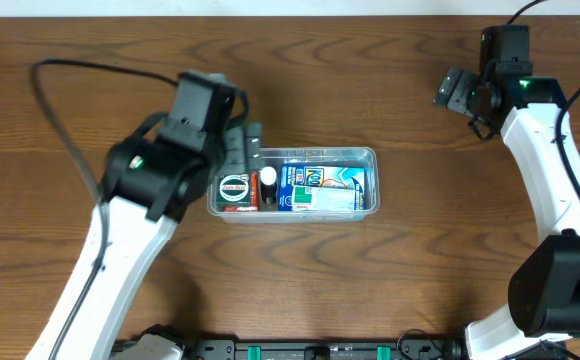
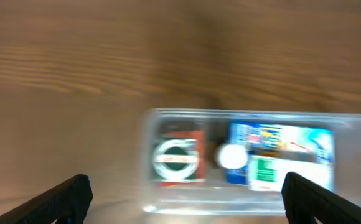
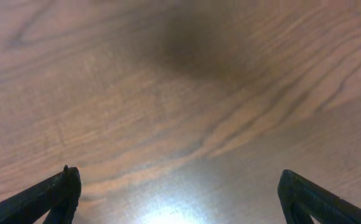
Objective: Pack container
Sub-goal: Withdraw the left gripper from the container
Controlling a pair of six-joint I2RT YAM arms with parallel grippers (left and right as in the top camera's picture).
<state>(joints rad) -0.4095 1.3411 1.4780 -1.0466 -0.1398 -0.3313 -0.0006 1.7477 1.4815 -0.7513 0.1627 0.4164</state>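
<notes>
A brown wood surface [image 1: 370, 290] holds the container [image 1: 374, 180] in the middle, and it looks packed.

Inside the container are a round tin [image 1: 234, 188] at the left end, a little white-topped bottle [image 1: 268, 180] next to it, and a big blue and white packet [image 1: 320, 188] filling the rest. I see nothing lying loose outside the container, so I think the packing is mostly done. I cannot see a lid anywhere. The left gripper [image 2: 185, 190] hangs over the container's left end, spread wide and holding nothing. The right gripper [image 3: 179, 183] is far off past the container's right end, also spread wide with only bare wood under it.
</notes>
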